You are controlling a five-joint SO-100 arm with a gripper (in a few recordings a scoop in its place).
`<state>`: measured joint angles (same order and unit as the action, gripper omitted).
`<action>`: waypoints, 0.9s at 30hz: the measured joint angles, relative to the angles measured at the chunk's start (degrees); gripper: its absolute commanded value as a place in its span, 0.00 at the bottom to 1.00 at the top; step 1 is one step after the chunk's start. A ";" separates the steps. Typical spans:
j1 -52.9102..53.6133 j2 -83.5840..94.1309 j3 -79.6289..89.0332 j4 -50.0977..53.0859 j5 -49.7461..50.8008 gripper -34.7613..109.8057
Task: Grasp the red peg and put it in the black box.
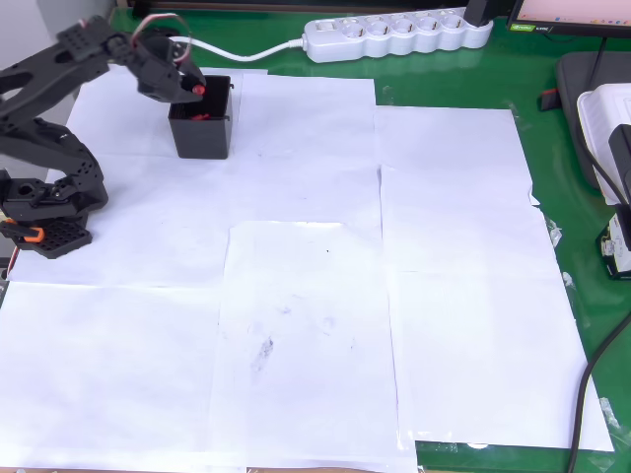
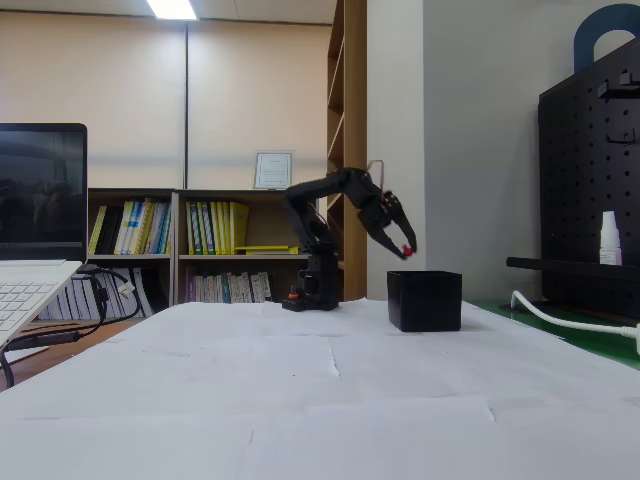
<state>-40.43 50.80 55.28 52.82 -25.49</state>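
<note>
**Peg held over box, release pending**

Claw (image 1: 194,91) closed on red peg (image 1: 199,90), upper left of overhead view; in fixed view, peg (image 2: 406,249) pinched at fingertips, above the left part of black box (image 2: 425,300), clear of the rim. Box (image 1: 203,128) upright on white paper (image 1: 315,296) covering worktop (image 1: 577,246).

Risks, judged from here: release too near the left wall likely to bounce peg off the rim and onto paper; too low a descent likely to knock or tip the light box; peg possibly sticking to a fingertip on opening.

Nearby: power strip (image 1: 394,34) and white cable (image 1: 246,49) along top edge of overhead view, close behind box but not touching. Nothing between peg and box opening.
</note>
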 measured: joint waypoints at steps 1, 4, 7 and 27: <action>-0.62 1.05 -0.09 -0.44 0.53 0.25; -1.14 2.11 -0.18 -0.70 1.23 0.38; -0.44 2.11 -0.18 -0.70 1.23 0.48; 12.22 -8.09 8.70 23.91 -8.53 0.24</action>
<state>-28.21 42.71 63.98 76.73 -34.01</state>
